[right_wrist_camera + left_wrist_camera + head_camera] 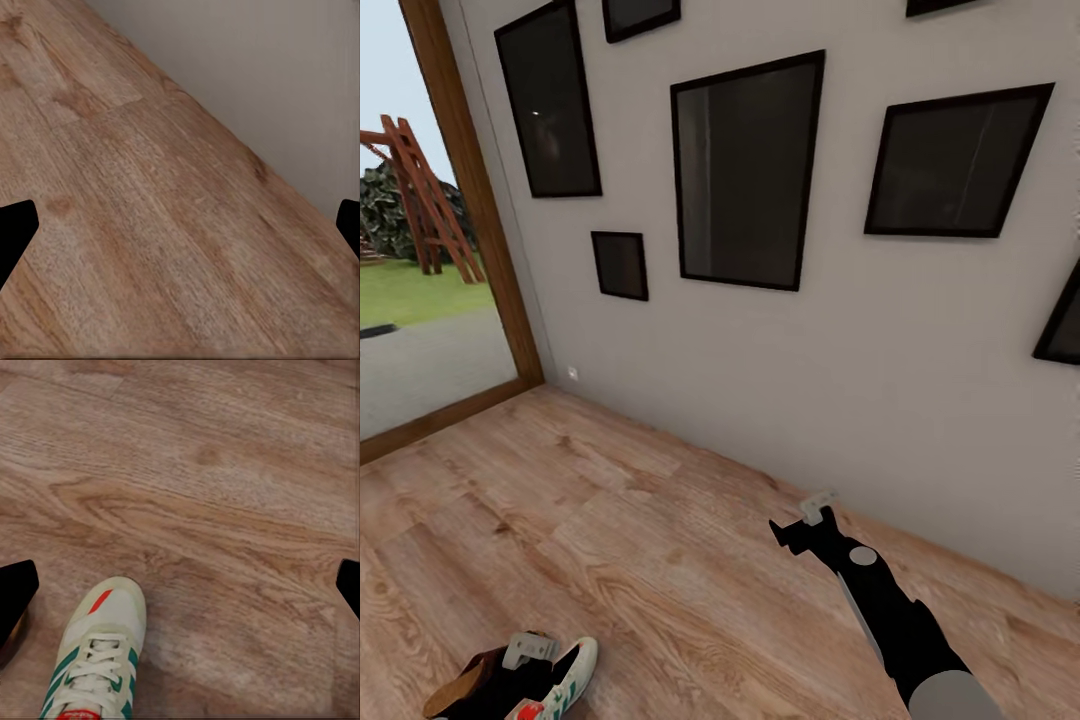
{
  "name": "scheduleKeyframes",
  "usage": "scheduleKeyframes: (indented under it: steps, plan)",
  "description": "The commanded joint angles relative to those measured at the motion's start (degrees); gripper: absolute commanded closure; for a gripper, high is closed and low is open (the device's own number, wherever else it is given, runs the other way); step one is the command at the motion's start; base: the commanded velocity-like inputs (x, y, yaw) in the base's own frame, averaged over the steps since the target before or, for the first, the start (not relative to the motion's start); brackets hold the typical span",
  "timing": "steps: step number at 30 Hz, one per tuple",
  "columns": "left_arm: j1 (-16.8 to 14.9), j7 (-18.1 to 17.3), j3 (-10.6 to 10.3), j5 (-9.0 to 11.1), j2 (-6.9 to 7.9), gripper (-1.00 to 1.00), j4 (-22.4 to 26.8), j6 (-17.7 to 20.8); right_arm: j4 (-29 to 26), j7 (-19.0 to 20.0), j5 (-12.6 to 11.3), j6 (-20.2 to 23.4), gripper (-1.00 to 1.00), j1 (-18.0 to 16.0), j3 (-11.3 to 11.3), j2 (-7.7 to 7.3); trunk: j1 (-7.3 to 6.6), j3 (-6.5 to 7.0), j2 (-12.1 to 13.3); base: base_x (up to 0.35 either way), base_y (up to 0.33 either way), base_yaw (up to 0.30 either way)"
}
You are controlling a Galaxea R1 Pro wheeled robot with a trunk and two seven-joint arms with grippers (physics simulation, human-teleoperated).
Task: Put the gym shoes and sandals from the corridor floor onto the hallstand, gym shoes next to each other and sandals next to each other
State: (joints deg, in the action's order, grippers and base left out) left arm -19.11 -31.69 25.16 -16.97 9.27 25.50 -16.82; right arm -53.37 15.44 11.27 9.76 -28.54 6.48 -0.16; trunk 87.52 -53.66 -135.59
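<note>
A cream-white gym shoe with green stripes lies on the corridor floor at the bottom left of the head view. Beside it is a brown sandal, partly covered by my left gripper. In the left wrist view the gym shoe sits below my left gripper, toe pointing away. That gripper is open, its fingertips wide apart and holding nothing. My right gripper hovers over bare floor near the wall, and in the right wrist view the right gripper is open and empty. The hallstand is out of view.
A grey wall with several black picture frames runs along the far side. A wood-framed glass door at the left looks out on a lawn. Wood floor stretches between the shoes and the wall.
</note>
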Motion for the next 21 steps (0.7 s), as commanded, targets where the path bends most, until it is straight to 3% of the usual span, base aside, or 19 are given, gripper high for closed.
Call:
scheduleKeyframes:
  steps: [1,8,17,21]
  plan:
    - [-0.05,-0.3,0.48,-0.61,-0.04,-1.0,-0.01,-0.32,-0.11,0.19,0.58,0.26,-1.0,-0.02,0.02,-0.02,-0.02,-0.05,-0.03,-0.15,0.042,-0.031]
    - [-0.05,-0.3,0.94,-0.53,0.02,-1.0,-0.01,-0.32,-0.13,0.21,0.6,0.26,-1.0,-0.02,0.02,-0.02,-0.02,-0.05,-0.03,-0.196,0.083,-0.01]
    - [-0.13,-0.3,1.17,-0.44,0.04,-1.0,-0.01,-0.26,-0.16,0.21,0.6,0.26,-1.0,-0.02,0.02,-0.02,-0.02,-0.05,-0.03,-0.017,0.017,0.0]
    - [-0.12,-0.3,1.16,-0.43,0.0,-1.0,-0.08,-0.06,-0.16,0.21,0.6,0.26,-1.0,-0.02,0.02,-0.02,-0.02,-0.05,-0.03,-0.001,0.205,0.0]
